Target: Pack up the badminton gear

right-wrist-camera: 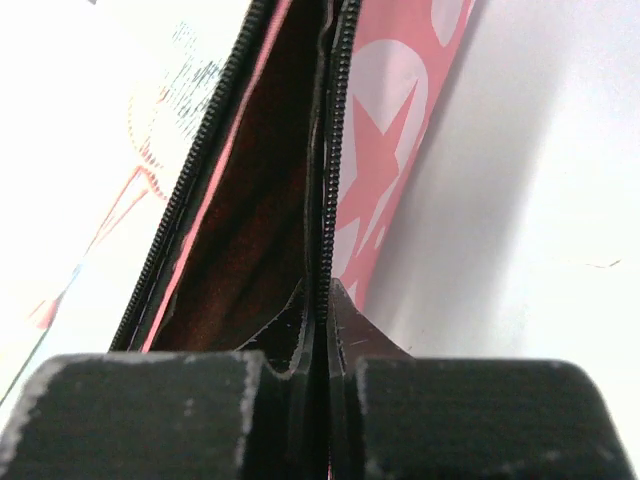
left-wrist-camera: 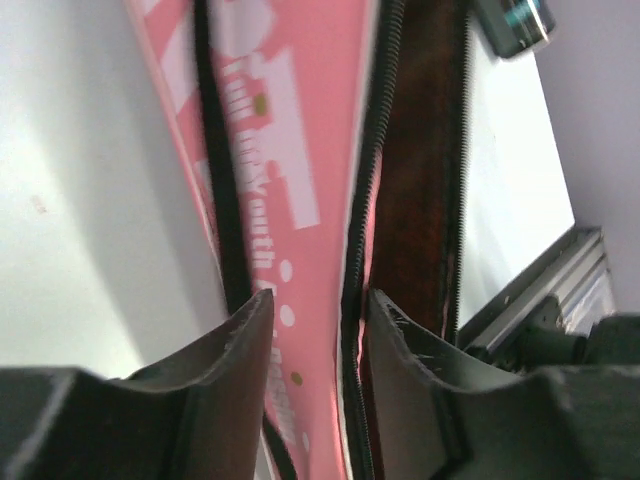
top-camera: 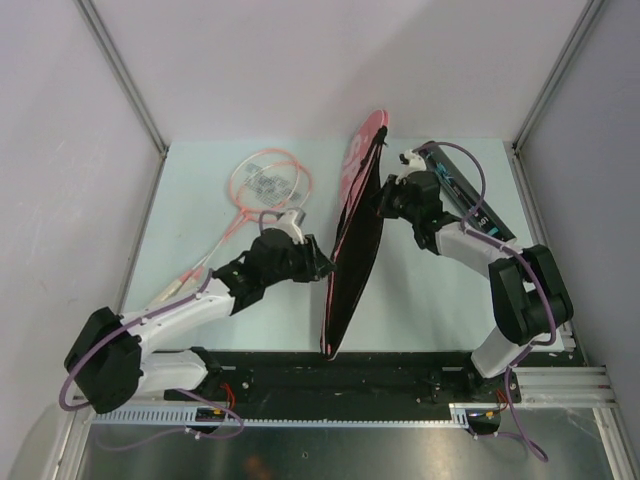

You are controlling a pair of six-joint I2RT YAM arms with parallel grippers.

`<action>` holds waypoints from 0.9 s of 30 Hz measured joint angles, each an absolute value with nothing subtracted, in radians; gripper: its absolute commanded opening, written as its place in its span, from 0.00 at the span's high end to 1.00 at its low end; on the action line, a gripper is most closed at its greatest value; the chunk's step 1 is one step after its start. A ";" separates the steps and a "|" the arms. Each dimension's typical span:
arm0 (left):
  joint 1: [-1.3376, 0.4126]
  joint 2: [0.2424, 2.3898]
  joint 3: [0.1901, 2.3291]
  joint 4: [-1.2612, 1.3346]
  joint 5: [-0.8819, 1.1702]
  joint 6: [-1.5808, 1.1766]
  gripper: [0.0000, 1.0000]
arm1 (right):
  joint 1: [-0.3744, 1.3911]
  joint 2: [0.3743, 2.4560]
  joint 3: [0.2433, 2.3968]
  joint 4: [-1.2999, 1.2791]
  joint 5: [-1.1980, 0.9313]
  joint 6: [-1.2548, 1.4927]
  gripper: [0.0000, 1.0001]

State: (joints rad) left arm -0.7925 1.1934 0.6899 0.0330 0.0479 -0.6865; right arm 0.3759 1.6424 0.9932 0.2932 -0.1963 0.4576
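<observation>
well, pink cover (top-camera: 355, 250) stands on edge, unzipped, w/ dark red lining.

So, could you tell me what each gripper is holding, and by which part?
The right gripper pinches the pink racket cover by one zipper edge of its open mouth. The left gripper straddles the other edge, jaws apart, gripping nothing.
</observation>
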 measured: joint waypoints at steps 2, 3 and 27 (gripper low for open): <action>-0.724 1.207 0.671 0.035 0.089 -0.710 0.40 | 0.402 1.636 1.009 0.275 -0.126 0.439 1.00; -0.696 1.215 0.668 0.035 0.104 -0.718 0.37 | 0.414 1.636 1.019 0.265 -0.093 0.430 1.00; -0.038 1.428 1.015 -0.344 0.131 -0.419 0.24 | 0.437 1.681 1.179 0.098 0.131 0.384 1.00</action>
